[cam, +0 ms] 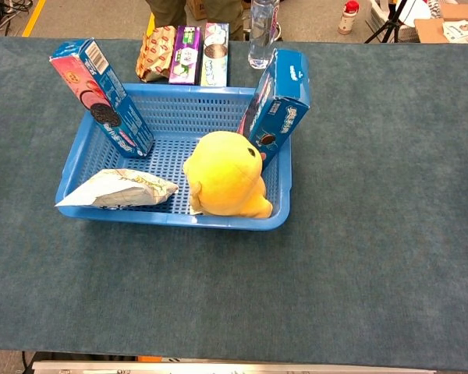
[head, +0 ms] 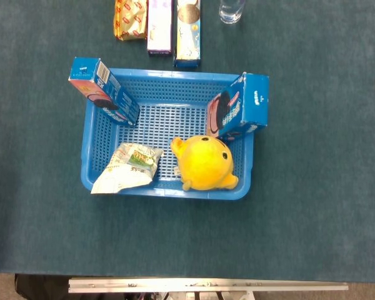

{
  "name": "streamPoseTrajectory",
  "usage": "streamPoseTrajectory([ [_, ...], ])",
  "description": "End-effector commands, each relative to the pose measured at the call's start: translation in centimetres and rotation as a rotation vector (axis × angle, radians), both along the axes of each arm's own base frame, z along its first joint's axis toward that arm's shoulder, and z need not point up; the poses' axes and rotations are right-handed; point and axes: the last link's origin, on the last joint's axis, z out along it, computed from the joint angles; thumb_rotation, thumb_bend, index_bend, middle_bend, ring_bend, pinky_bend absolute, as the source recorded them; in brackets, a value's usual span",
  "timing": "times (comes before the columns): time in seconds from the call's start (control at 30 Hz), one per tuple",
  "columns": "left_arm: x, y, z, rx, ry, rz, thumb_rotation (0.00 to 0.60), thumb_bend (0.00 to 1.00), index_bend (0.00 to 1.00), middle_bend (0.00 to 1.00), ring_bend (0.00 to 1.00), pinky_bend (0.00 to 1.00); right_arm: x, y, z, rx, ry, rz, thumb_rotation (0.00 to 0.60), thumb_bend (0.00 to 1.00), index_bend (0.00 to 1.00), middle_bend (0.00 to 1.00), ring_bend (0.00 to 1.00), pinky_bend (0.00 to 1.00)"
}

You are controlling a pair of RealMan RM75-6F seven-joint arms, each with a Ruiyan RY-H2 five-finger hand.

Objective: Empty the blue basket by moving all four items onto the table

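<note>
Fingers of both hands lie outside both views, but for a left fingertip at the head view's left edge, so their state cannot be told; the blue plastic lattice basket (head: 87, 178) on the teal cloth table (head: 319, 187) holds two blue cookie boxes (head: 103, 90) (head: 240, 106) leaning on its walls, a white crinkled snack bag (head: 128, 167), and a yellow round plush toy (head: 204, 164).

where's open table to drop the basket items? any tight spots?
Bare tabletop right of the blue basket, a wide strip between its near rim and the table's front edge, and a narrower patch on its left. Crowded behind the far rim: three snack packages and a water bottle lined up there.
</note>
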Motion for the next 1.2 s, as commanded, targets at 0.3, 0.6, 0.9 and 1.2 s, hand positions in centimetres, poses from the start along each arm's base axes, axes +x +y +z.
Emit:
streamPoseTrajectory([
  [0.3, -0.1, 0.0, 0.0, -0.003, 0.000, 0.005, 0.600, 0.25, 0.27, 0.20, 0.16, 0.37, 3.1, -3.4, -0.5, 0.051, 0.055, 0.164, 0.600, 0.16, 0.31, 0.16, 0.11, 0.19],
  [0.6, -0.2, -0.1, -0.1, -0.001, -0.005, -0.001, 0.600, 0.25, 0.27, 0.20, 0.16, 0.37, 5.6, -6.5, -1.4, 0.092, 0.091, 0.325, 0.600, 0.00, 0.31, 0.16, 0.11, 0.20],
  [0.9, -0.3, -0.1, 0.1, 0.008, -0.011, 0.000, 0.600, 0.25, 0.27, 0.20, 0.16, 0.37, 7.2, -9.1, -2.9, 0.138, 0.115, 0.434, 0.600, 0.00, 0.24, 0.16, 0.11, 0.20],
  [1.2, -0.5, -0.3, 0.3, 0.013, -0.020, 0.008, 0.600, 0.25, 0.27, 0.20, 0.16, 0.37, 8.8, -11.2, -4.9, 0.194, 0.145, 0.505, 0.600, 0.00, 0.22, 0.16, 0.11, 0.20],
])
